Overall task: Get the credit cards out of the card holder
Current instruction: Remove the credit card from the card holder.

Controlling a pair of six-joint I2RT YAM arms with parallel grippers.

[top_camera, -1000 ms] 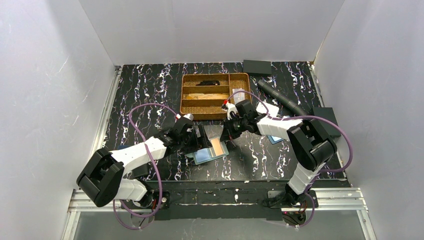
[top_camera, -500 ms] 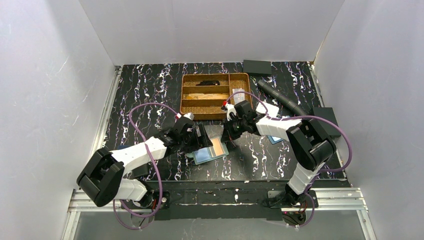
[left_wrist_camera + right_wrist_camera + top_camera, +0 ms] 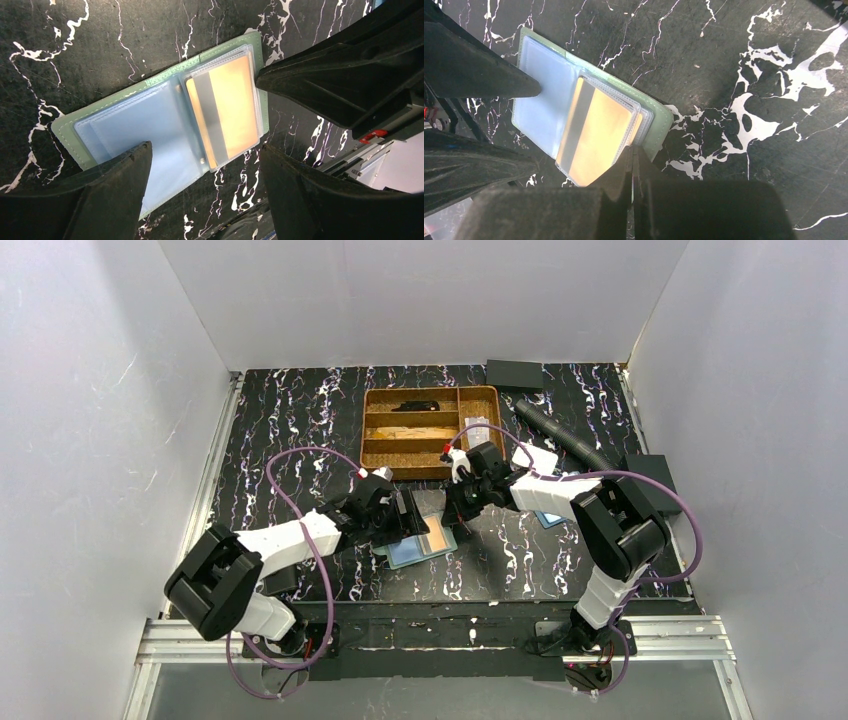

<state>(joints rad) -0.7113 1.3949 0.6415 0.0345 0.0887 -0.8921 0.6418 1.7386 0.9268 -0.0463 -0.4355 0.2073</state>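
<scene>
The teal-green card holder [image 3: 418, 545] lies open on the black marbled table. An orange-gold credit card [image 3: 230, 107] with a grey stripe sits inside its clear pocket [image 3: 596, 132]; the other pocket panel [image 3: 145, 120] looks pale blue. My left gripper [image 3: 205, 150] is open, one finger over the blue panel and the other just past the holder's edge. My right gripper [image 3: 632, 150] is shut, its tips pressed against the edge of the card's pocket, beside the holder's green rim [image 3: 659, 117]. I cannot tell whether it pinches anything. No dark blue card shows.
A brown wooden tray [image 3: 430, 430] with compartments stands behind the holder. A black tube [image 3: 560, 435] and black boxes [image 3: 513, 373] [image 3: 650, 475] lie at the back right. A small blue item [image 3: 548, 518] rests under the right arm. White walls enclose the table.
My left arm has shifted slightly right and forward, bringing its gripper closer over the holder. The right gripper has stayed at the pocket's edge.
</scene>
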